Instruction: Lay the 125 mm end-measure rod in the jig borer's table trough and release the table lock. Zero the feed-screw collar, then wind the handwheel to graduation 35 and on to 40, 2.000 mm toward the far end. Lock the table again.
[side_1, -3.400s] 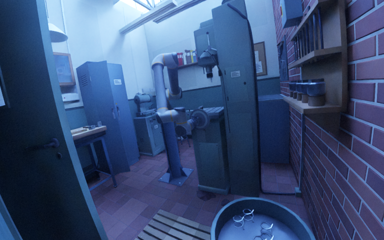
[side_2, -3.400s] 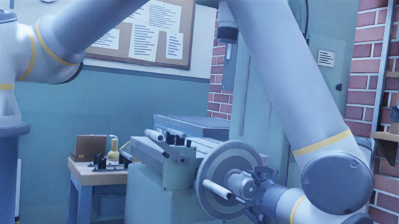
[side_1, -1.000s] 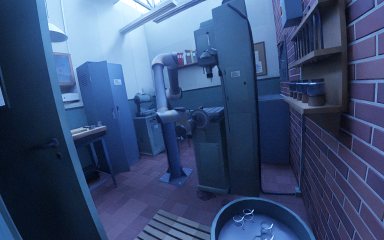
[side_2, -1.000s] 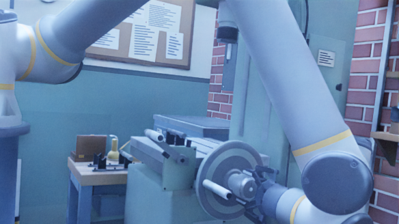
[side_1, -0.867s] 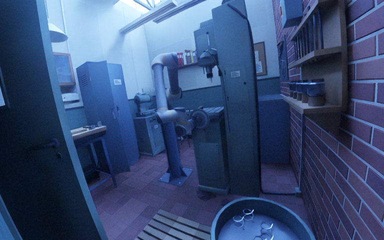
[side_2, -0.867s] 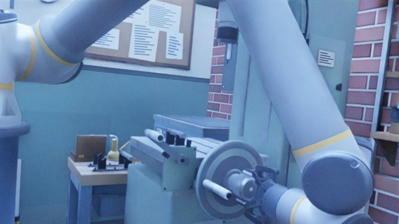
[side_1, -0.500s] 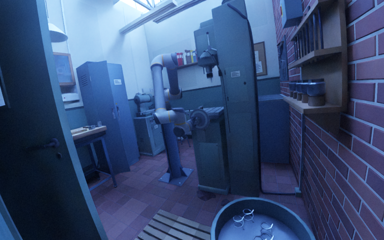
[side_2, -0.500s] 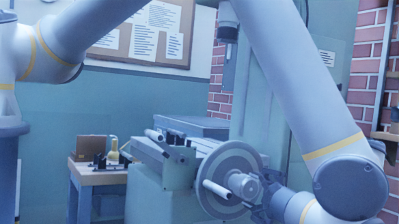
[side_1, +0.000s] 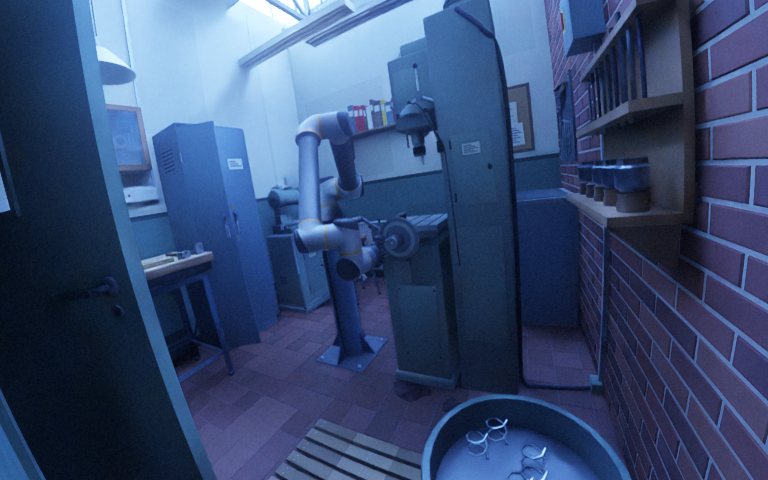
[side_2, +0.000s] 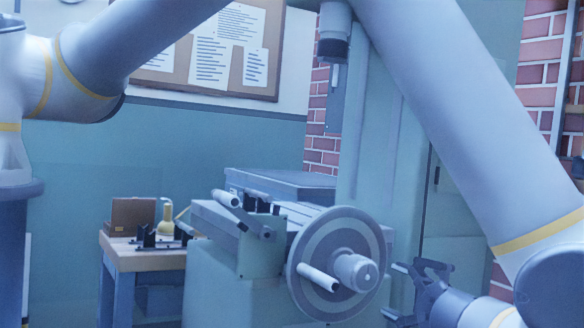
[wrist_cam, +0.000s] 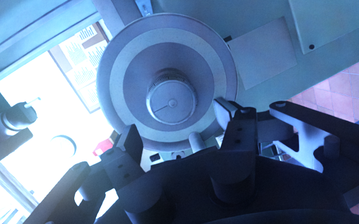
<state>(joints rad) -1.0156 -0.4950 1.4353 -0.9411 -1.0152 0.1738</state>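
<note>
The handwheel (side_2: 336, 263) (wrist_cam: 167, 83) (side_1: 400, 239) is a grey disc on the near end of the jig borer's table, with a pale crank handle (side_2: 317, 277) (wrist_cam: 196, 141) sticking out near its rim. At its hub sits the graduated feed-screw collar (wrist_cam: 172, 101) (side_2: 356, 272). The table lock lever (side_2: 242, 214) slants across the table's side. My gripper (wrist_cam: 179, 127) (side_2: 417, 287) is open and empty, a short way out from the handwheel's face and to its right. The rod is not plainly in view.
Behind the work rises the borer's tall green column (side_1: 470, 187), beside a brick wall. A small bench (side_2: 142, 252) with rod stands, a box and a bottle stands left of the machine. A round tub (side_1: 524, 441) sits on the floor nearby.
</note>
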